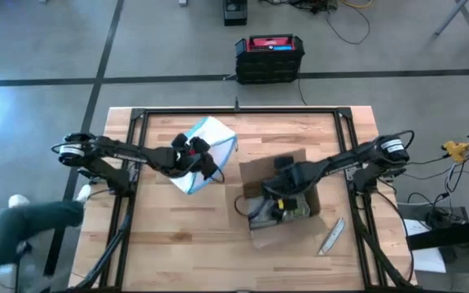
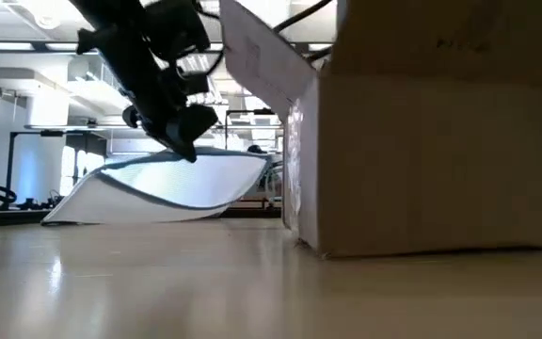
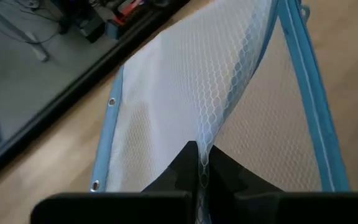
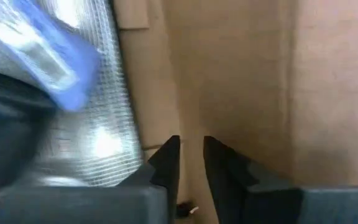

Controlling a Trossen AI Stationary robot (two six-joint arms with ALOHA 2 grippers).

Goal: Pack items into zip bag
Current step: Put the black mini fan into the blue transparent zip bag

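The zip bag point(image 1: 212, 137) is white mesh plastic with blue strips along its edges. It lies on the table's left half, its far-left end point(image 2: 64, 213) on the wood and the rest bowed up. My left gripper point(image 1: 192, 156) is above it, shut on the bag. My right gripper point(image 1: 277, 205) reaches down into the brown cardboard box point(image 1: 291, 167). Its fingers point(image 4: 191, 155) stand a narrow gap apart with nothing between them. Small whitish ring-like items do not show. Beside the fingers in the box lies a shiny silvery packet point(image 4: 98, 124) with a blue piece point(image 4: 55, 62). My left gripper point(image 3: 201, 180) pinches a raised fold of the bag's upper mesh layer point(image 3: 205, 146) between its two fingers, near the bag's middle. It comes slanting down from above point(image 2: 184, 149). The pinched layer is pulled up into a ridge, and the bag's lower side stays on the table.
The box point(image 2: 440, 160) stands open right of the bag, one flap point(image 2: 262, 56) leaning toward it. A slim grey tool point(image 1: 332, 236) lies near the table's right near corner. A person's green sleeve point(image 1: 31, 224) is at the table's left near edge. Bare wood lies near the front.
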